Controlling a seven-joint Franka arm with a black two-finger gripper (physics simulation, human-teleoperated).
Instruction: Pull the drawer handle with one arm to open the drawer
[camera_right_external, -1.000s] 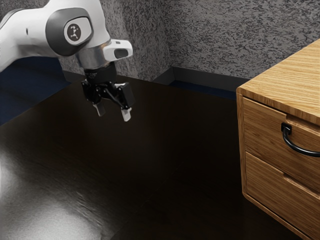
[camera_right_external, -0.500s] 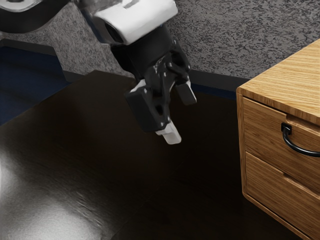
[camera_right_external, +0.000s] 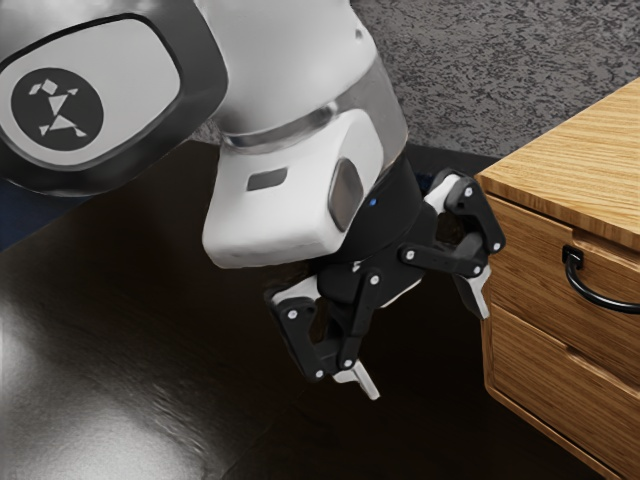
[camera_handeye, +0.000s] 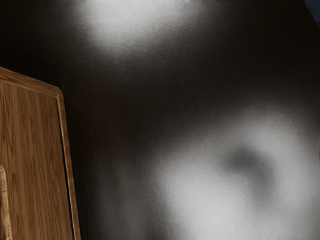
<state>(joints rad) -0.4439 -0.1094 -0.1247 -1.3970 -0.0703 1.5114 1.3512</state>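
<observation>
Gripper (camera_right_external: 420, 338) has swung in fast and is now near the drawer handle (camera_right_external: 585, 290), jaws spread wide, empty. Approach almost finished, no grasp yet.

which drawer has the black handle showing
The upper drawer: a curved black handle hangs on its front, while the lower drawer shows bare wood in its visible front.

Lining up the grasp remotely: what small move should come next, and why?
Probably ease the gripper toward the exterior view's right, across to the black handle on the upper drawer. The gripper stands open near the cabinet corner, apart from the handle, and the drawer looks shut.
</observation>
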